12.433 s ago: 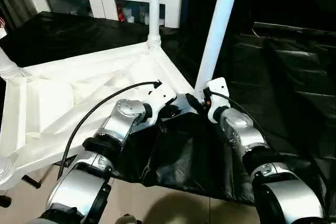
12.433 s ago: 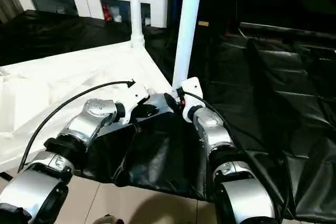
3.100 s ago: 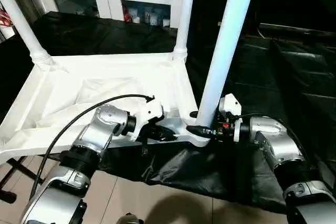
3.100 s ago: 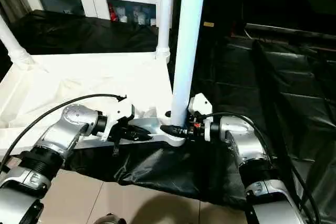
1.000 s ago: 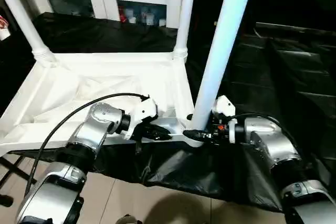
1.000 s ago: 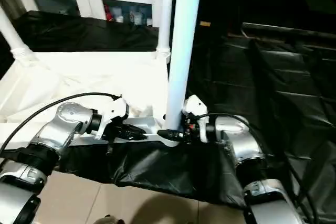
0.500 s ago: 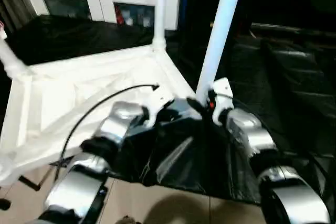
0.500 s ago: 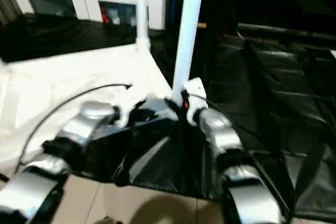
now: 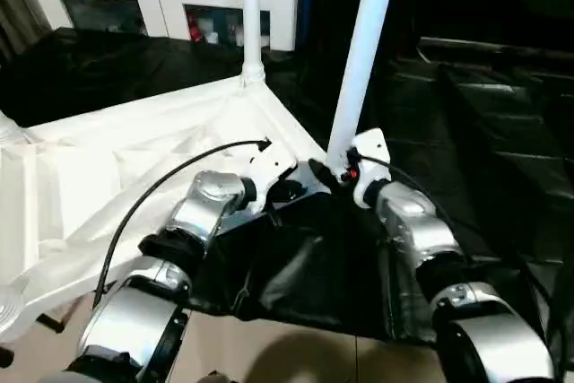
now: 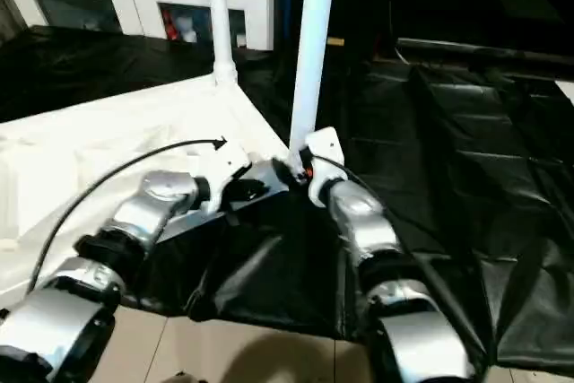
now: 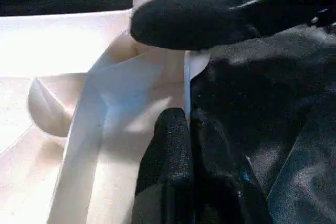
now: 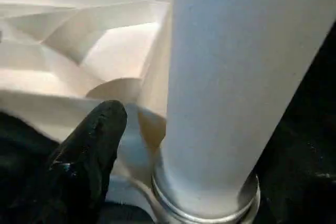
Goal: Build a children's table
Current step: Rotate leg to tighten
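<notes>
The children's table lies upside down: its white rimmed top rests on a black-covered surface. A near leg and a far leg stand up from its corner sockets. My left gripper is shut on the thin rim beside the near corner; its fingers pinch the white edge. My right gripper sits at the foot of the near leg. One black finger stands a little apart from that leg. The other finger is hidden behind the leg.
A white cabinet with glass doors stands behind the work. A crinkled black sheet covers the surface to the right and hangs over the near edge. Beige floor shows below.
The table top and both arms are about where they were. My right gripper's finger has come off the leg's foot. The left grip is unchanged.
</notes>
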`<state>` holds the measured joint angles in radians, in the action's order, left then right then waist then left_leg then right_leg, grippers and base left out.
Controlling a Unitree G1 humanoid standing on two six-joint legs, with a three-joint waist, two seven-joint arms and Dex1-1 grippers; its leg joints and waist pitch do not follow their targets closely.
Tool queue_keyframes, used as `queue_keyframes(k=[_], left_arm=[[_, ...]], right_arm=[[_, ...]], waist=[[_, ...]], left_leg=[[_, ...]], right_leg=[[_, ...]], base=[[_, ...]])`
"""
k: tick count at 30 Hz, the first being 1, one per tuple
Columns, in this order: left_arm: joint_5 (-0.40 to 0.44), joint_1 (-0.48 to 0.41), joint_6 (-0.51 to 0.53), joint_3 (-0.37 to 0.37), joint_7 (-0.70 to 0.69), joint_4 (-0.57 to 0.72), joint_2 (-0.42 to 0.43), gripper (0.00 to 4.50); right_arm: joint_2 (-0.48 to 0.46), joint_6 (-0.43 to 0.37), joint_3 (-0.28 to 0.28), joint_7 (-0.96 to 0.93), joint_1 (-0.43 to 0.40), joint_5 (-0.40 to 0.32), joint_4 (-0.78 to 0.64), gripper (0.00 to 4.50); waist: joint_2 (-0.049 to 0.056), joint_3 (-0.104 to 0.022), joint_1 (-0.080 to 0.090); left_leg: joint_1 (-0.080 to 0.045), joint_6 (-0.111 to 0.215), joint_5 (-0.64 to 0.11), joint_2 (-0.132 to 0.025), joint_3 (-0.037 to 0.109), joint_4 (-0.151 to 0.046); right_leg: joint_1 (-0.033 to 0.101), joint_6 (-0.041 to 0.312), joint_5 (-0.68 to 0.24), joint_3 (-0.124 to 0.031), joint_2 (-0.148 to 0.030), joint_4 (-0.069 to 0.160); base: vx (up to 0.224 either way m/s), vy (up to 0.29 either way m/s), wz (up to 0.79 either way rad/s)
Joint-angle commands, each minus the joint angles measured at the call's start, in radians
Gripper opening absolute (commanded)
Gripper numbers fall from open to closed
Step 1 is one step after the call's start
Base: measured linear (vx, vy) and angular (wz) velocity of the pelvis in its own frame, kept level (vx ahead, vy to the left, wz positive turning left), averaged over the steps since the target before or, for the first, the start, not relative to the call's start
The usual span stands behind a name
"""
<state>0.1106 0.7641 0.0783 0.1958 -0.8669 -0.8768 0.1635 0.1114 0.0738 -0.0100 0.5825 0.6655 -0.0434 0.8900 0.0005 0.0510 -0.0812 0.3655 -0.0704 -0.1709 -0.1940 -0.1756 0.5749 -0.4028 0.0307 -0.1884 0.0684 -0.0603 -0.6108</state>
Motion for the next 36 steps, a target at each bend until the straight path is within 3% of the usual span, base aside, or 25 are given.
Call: queue_keyframes(k=[1,5,11,13,15,18,24,31,36], left_arm=[[-0.039,0.010,-0.048,0.014,-0.060,0.059,-0.004,0.00],[-0.092,-0.036,-0.075,0.023,-0.237,0.135,0.054,0.00],[-0.105,-0.057,-0.070,0.029,-0.343,0.162,0.105,0.00],[-0.113,-0.066,-0.071,0.025,-0.378,0.172,0.128,0.00],[-0.126,-0.073,-0.060,0.024,-0.402,0.188,0.142,0.00],[-0.135,-0.081,-0.046,0.030,-0.456,0.208,0.169,0.00],[-0.144,-0.090,-0.023,0.035,-0.492,0.230,0.176,0.00],[-0.138,-0.105,-0.018,0.037,-0.473,0.245,0.169,0.00],[-0.130,-0.104,-0.025,0.027,-0.421,0.230,0.154,0.00]], right_arm=[[-0.017,0.000,-0.084,0.136,-0.027,0.016,0.007,3.77],[0.058,0.032,-0.118,0.296,-0.040,0.022,-0.007,3.77],[0.115,0.048,-0.134,0.442,-0.049,0.012,-0.023,3.77],[0.143,0.030,-0.144,0.541,-0.069,-0.008,-0.062,3.53],[0.161,0.017,-0.155,0.596,-0.081,-0.025,-0.088,3.42],[0.196,-0.022,-0.174,0.700,-0.114,-0.052,-0.149,3.13],[0.215,-0.032,-0.193,0.748,-0.134,-0.041,-0.171,2.64],[0.197,-0.054,-0.205,0.712,-0.157,-0.039,-0.205,2.51],[0.177,-0.061,-0.186,0.648,-0.171,-0.040,-0.211,2.49]], waist=[[-0.011,-0.067,-0.010],[-0.007,-0.064,-0.016],[-0.005,-0.060,-0.025],[-0.005,-0.061,-0.028],[-0.012,-0.063,-0.032],[-0.012,-0.063,-0.041],[-0.013,-0.061,-0.050],[-0.010,-0.064,-0.054],[-0.010,-0.062,-0.053]], left_leg=[[-0.001,0.088,-0.147,-0.034,0.009,-0.053],[-0.003,0.096,-0.154,-0.042,0.006,-0.053],[-0.009,0.074,-0.206,-0.046,0.006,-0.057],[-0.009,0.071,-0.205,-0.048,0.007,-0.058],[-0.009,0.079,-0.187,-0.047,0.005,-0.056],[-0.008,0.091,-0.164,-0.047,0.005,-0.054],[-0.009,0.078,-0.174,-0.047,0.005,-0.055],[-0.008,0.070,-0.160,-0.045,0.006,-0.054],[-0.009,0.060,-0.176,-0.046,0.007,-0.057]], right_leg=[[0.065,0.229,-0.081,-0.050,-0.089,0.067],[0.060,0.239,-0.113,-0.047,-0.089,0.069],[0.055,0.227,-0.185,-0.048,-0.088,0.073],[0.055,0.224,-0.175,-0.049,-0.088,0.072],[0.055,0.229,-0.148,-0.050,-0.088,0.069],[0.054,0.226,-0.133,-0.049,-0.087,0.066],[0.052,0.216,-0.180,-0.048,-0.089,0.070],[0.053,0.210,-0.152,-0.048,-0.086,0.067],[0.052,0.202,-0.183,-0.048,-0.088,0.072]], base=[[0.000,0.000,0.00],[0.000,0.000,0.00],[0.000,0.000,0.00],[0.000,0.000,0.00],[0.000,0.000,0.00],[0.000,0.000,0.00],[0.000,0.000,0.00],[0.000,0.000,0.00],[0.000,0.000,0.00]])
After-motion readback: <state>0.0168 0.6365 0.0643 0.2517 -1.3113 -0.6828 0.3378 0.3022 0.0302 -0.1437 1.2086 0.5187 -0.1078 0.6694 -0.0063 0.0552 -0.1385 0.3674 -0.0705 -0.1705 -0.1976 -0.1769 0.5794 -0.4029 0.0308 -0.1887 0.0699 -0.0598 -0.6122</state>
